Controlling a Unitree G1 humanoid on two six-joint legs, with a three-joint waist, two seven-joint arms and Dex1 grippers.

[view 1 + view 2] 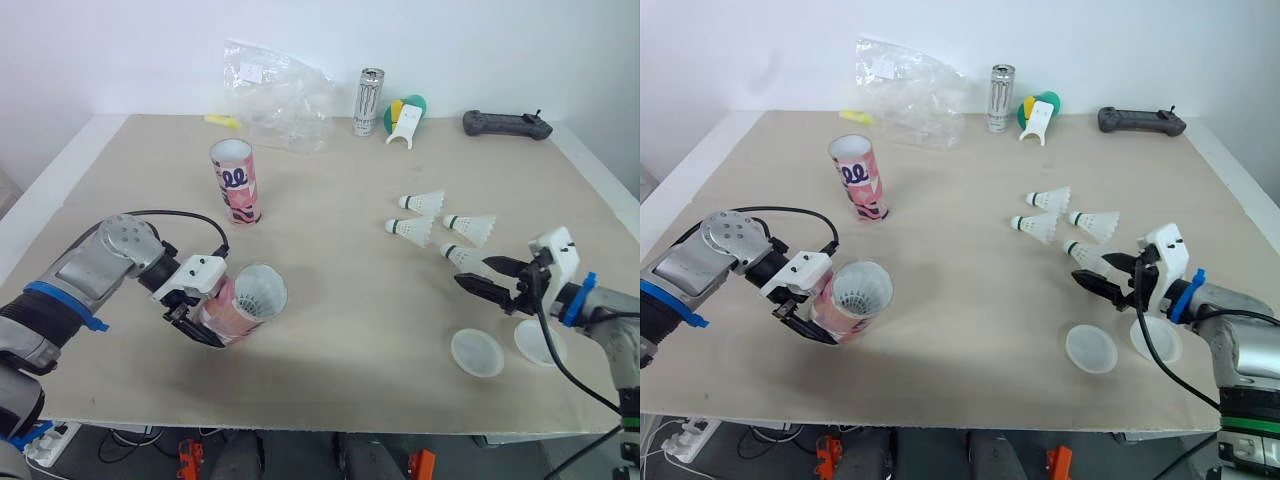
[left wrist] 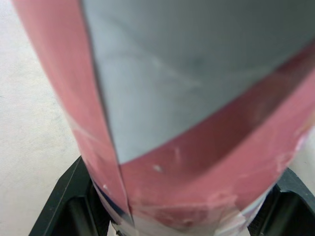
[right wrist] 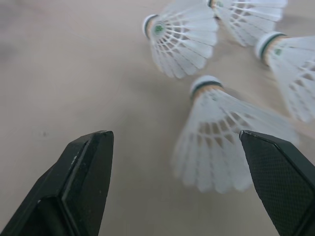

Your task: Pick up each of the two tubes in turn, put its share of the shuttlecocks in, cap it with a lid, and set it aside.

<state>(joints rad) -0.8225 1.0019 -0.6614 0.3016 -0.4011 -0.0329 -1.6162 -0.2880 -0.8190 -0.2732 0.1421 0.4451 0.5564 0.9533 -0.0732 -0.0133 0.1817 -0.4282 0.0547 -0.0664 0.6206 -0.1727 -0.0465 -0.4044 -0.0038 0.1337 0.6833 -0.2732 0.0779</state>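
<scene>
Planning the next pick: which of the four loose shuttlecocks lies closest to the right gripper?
The shuttlecock closest to the robot, lying right before the open right gripper; the other three shuttlecocks lie farther back.

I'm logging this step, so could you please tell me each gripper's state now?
Left gripper: shut on the pink tube.
Right gripper: open, empty, by a shuttlecock.

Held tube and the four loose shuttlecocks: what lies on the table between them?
Nothing. In the left eye view the table is bare from the held tube across to the shuttlecocks; both lids lie nearer the front edge.
</scene>
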